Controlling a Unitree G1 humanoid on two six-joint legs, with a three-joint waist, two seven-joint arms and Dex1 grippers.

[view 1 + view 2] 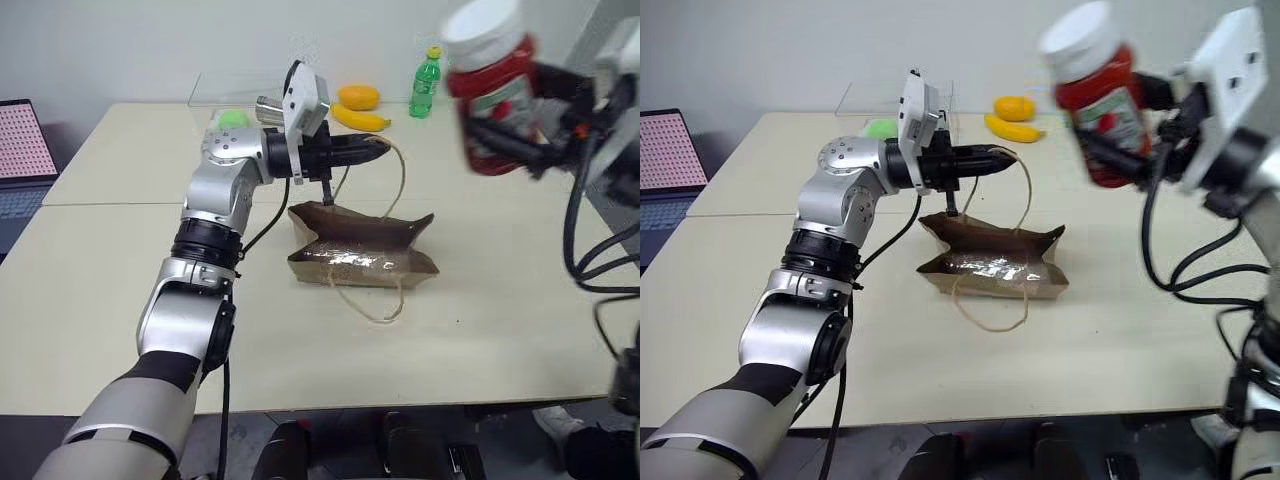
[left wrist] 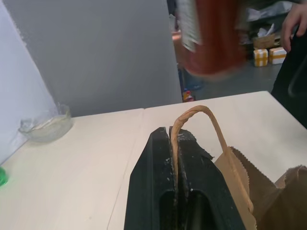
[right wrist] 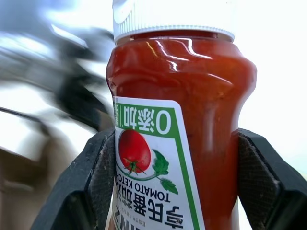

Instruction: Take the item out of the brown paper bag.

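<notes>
The brown paper bag (image 1: 360, 250) lies creased on the cream table, its mouth facing up. My left gripper (image 1: 380, 150) points level above the bag, shut on one looped tan handle (image 2: 192, 120) and holding it up. The other handle lies loose on the table in front of the bag. The item (image 1: 1100, 95), a red ketchup bottle with a white cap, hangs in the air high at the right, well clear of the bag. My right gripper (image 3: 175, 191) is shut on its labelled body, one finger (image 3: 91, 182) on each side.
At the table's far edge stand a green bottle (image 1: 426, 82), an orange (image 1: 358, 96) and a banana (image 1: 360, 120). A glass bowl (image 2: 45, 125) sits at the table's far right corner. A laptop (image 1: 20, 150) lies at the far left. A person's hand (image 2: 295, 19) shows beyond the table.
</notes>
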